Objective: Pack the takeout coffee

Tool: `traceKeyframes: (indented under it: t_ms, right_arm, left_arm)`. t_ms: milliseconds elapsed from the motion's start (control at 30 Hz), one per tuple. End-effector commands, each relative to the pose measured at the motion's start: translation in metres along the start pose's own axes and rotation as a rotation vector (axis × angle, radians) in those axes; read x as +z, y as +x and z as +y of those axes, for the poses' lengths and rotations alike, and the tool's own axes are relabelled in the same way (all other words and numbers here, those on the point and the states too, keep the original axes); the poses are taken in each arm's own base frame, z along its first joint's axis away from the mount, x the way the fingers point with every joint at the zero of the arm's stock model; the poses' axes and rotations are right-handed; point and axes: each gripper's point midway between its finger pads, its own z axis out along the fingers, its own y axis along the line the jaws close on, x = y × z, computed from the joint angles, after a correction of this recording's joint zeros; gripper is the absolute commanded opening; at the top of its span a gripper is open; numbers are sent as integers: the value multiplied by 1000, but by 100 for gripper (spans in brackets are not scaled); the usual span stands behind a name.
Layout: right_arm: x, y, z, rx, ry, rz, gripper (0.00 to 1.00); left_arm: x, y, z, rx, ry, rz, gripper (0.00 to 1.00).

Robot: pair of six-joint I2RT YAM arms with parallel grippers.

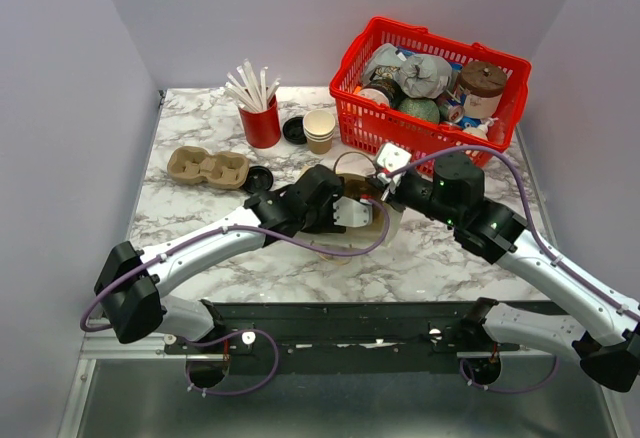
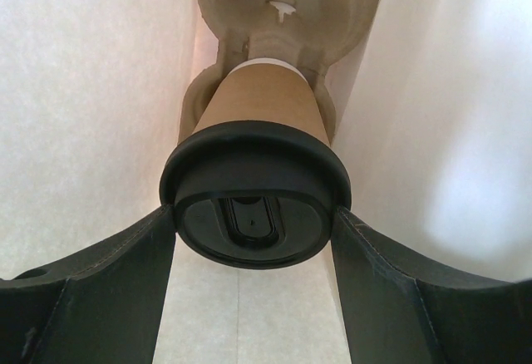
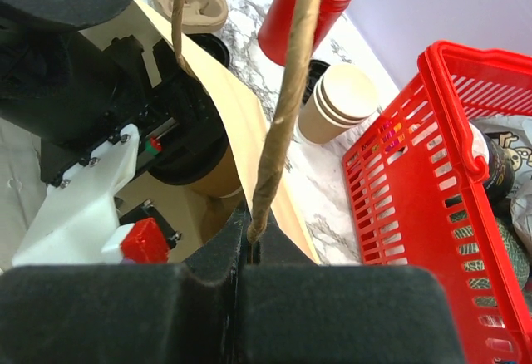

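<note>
The brown kraft takeout cup (image 2: 264,106) wears a black lid (image 2: 253,218). It lies inside a brown paper bag (image 1: 388,226) with its base at a pulp cup carrier (image 2: 283,2) deep in the bag. My left gripper (image 2: 253,214) reaches into the bag and is shut on the cup at its lid; in the top view it (image 1: 345,210) is at the bag's mouth. My right gripper (image 3: 249,235) is shut on the bag's rim at its twisted paper handle (image 3: 287,90) and holds the mouth open. The cup (image 3: 218,177) shows in the right wrist view too.
A red basket (image 1: 430,118) of goods stands at the back right. A red cup of white straws (image 1: 260,123), stacked cream cups (image 1: 320,130), two black lids (image 1: 294,130) (image 1: 258,178) and a second pulp carrier (image 1: 208,168) sit left of the bag.
</note>
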Motion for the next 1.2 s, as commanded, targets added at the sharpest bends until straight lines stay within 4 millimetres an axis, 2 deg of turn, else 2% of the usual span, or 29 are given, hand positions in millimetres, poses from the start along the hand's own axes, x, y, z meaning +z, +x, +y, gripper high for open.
traceKeyframes:
  t_ms: [0, 133, 433, 667, 700, 833, 1167]
  right_arm:
    - [-3, -19, -3, -6, 22, -70, 0]
    - [-2, -16, -4, -5, 32, -71, 1]
    - [0, -12, -6, -3, 50, -61, 1]
    - [0, -4, -9, -23, 71, -43, 0]
    - [0, -5, -10, -29, 78, -43, 1]
    - [-1, -7, -13, -36, 89, -52, 0]
    - [-3, -15, -14, -32, 92, -76, 1]
  left_arm:
    - [-8, -3, 4, -59, -4, -29, 0]
    - [-20, -15, 5, -67, 15, -94, 0]
    - [-26, -23, 10, -64, 36, -101, 0]
    - [-27, -13, 19, 2, 16, -25, 0]
    - [-27, -5, 16, 12, 30, 15, 0]
    - [-27, 6, 17, 56, 27, 68, 0]
    - [-15, 20, 8, 96, 27, 115, 0]
